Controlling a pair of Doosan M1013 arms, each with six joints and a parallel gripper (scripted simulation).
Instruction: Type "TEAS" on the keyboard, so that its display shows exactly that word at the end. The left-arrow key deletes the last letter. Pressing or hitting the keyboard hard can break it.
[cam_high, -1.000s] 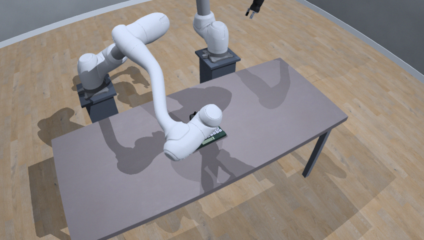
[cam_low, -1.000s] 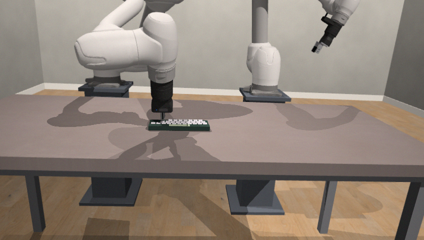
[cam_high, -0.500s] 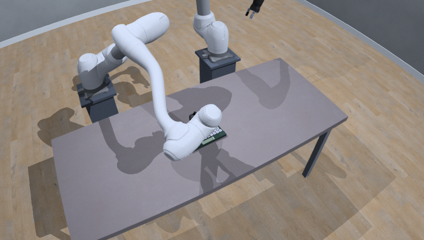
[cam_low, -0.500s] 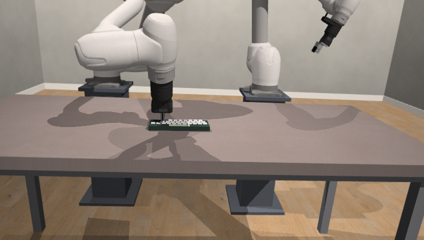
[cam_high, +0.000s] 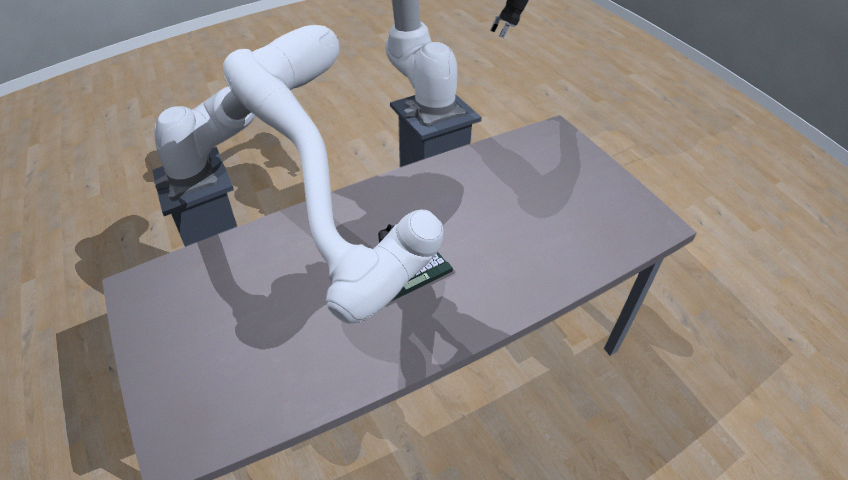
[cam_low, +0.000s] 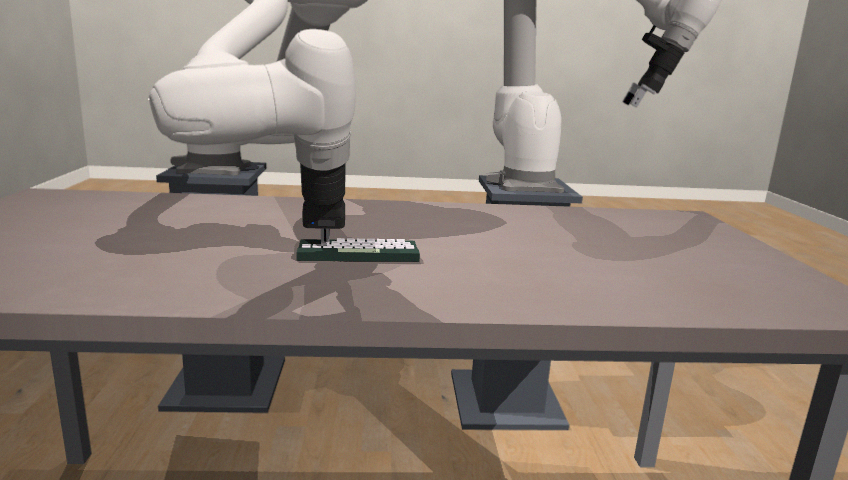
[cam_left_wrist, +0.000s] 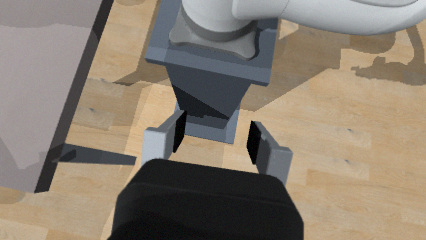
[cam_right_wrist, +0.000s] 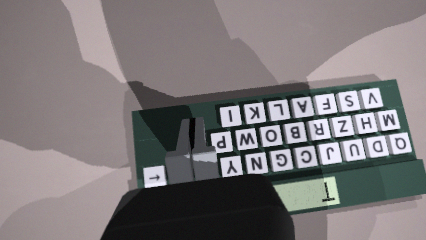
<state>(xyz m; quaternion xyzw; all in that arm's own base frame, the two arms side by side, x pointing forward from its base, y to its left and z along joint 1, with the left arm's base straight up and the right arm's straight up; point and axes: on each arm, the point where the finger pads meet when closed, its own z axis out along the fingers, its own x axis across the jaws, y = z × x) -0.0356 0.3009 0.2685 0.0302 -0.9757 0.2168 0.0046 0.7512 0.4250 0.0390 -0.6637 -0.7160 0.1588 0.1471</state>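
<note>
The dark green keyboard (cam_high: 441, 271) (cam_low: 321, 255) (cam_right_wrist: 385, 180) lies on the table. It appears upside down in the right wrist view, where its display (cam_right_wrist: 310, 195) shows "T". The A key (cam_right_wrist: 302, 107), the S key (cam_right_wrist: 349, 100) and the left-arrow key (cam_right_wrist: 154, 177) are visible there. No T or E key shows; part of the key field is hidden by the right gripper. My right gripper (cam_low: 324, 242) (cam_right_wrist: 194, 131) is shut and empty, pointing down at the keyboard between the left-arrow and P keys; contact cannot be told. My left gripper (cam_high: 501, 27) (cam_low: 633, 96) (cam_left_wrist: 217, 129) is open and empty, far away.
The table (cam_high: 565, 237) (cam_low: 535, 285) carries the keyboard near its middle. The right arm's large white links hang over the keyboard and hide part of it in the top view. The left gripper hangs in the air beyond the table's edge, near a dark pedestal (cam_left_wrist: 210, 87).
</note>
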